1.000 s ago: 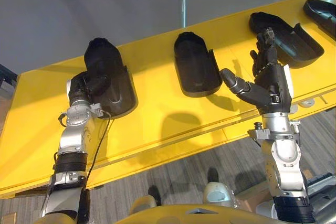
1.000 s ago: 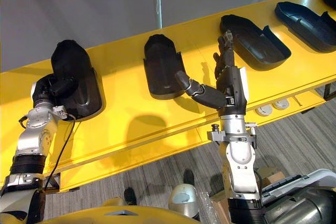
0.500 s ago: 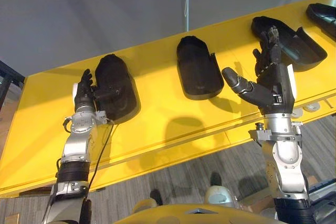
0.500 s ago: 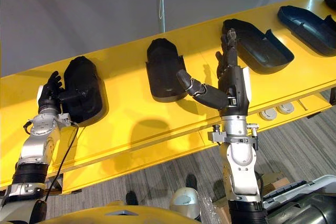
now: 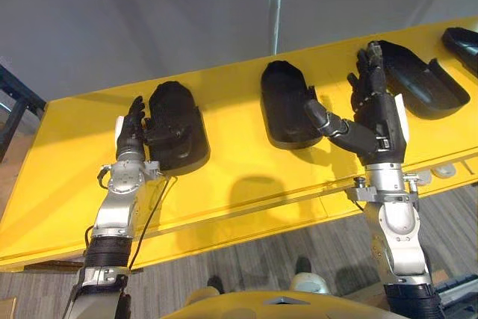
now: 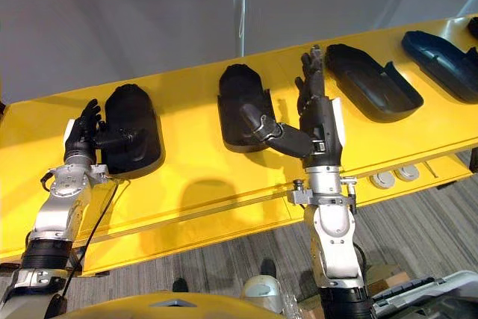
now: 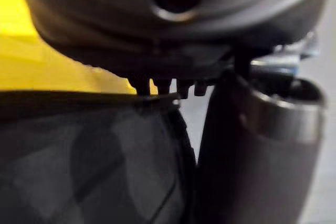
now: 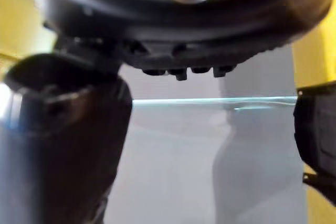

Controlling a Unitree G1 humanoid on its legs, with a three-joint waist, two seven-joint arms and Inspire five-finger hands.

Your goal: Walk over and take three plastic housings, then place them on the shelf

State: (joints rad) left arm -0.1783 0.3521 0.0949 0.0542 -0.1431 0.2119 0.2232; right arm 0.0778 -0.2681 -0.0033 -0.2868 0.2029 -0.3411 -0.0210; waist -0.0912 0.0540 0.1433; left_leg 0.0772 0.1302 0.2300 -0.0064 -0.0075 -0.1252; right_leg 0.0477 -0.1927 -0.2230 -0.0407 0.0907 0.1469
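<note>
Several black plastic housings lie in a row on the yellow shelf [image 5: 239, 158]. My left hand [image 5: 131, 131] stands open just left of the leftmost housing [image 5: 178, 121], fingers straight and the thumb lying across its edge; that housing [image 7: 89, 161] looms close in the left wrist view. My right hand [image 5: 379, 113] is open and upright between the middle housing [image 5: 282, 102] and the third housing [image 5: 418, 72]. Its thumb reaches toward the middle one and holds nothing. A fourth housing [image 5: 463, 37] lies at the far right.
A grey wall [image 5: 187, 13] rises behind the shelf. The shelf's front lip [image 5: 246, 211] hangs over grey carpet [image 6: 224, 267]. Two white round fittings [image 6: 394, 177] sit under the lip at right. A dark frame [image 5: 15, 95] stands off the shelf's left end.
My left hand has let go of the leftmost housing: its fingers uncurled and it now stands beside the housing. The housing rests on the shelf. The camera shifted slightly; the right hand barely moved.
</note>
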